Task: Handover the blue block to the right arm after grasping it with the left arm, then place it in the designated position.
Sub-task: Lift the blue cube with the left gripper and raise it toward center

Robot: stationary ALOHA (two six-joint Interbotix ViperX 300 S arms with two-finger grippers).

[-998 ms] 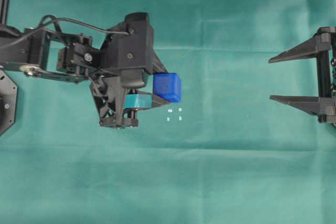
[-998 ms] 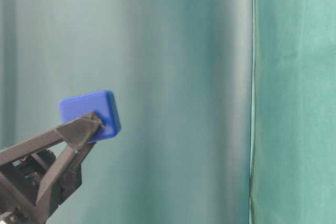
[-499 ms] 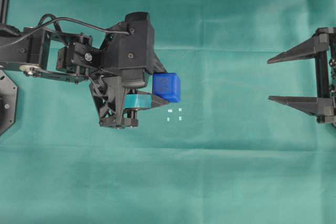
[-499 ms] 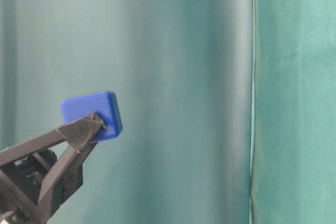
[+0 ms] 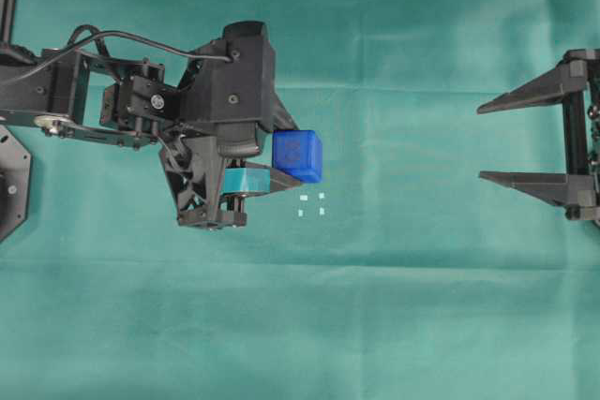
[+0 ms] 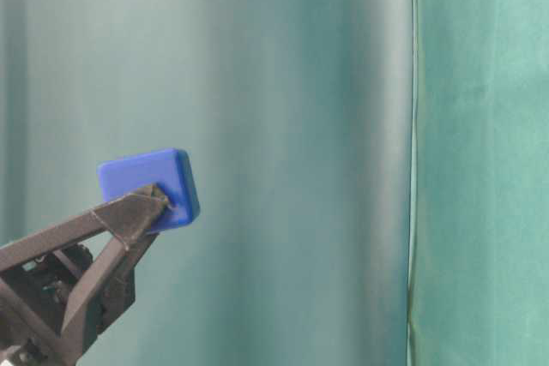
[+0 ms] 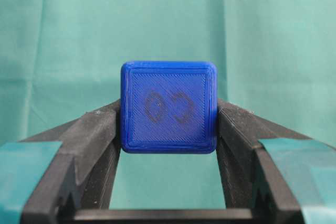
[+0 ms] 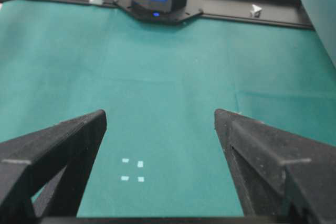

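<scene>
Faint raised marking on one cube face

The small bright blue plastic cube with rounded edges (image 7: pixel 168 107) carries two embossed characters on the face turned toward the left wrist camera; they look like "03", though the relief is shallow and the reading is unsure. In the overhead view the same cube (image 5: pixel 298 155) shows a dim mark on its top face, too blurred to read. No other writing, label or brand is legible anywhere.
</scene>
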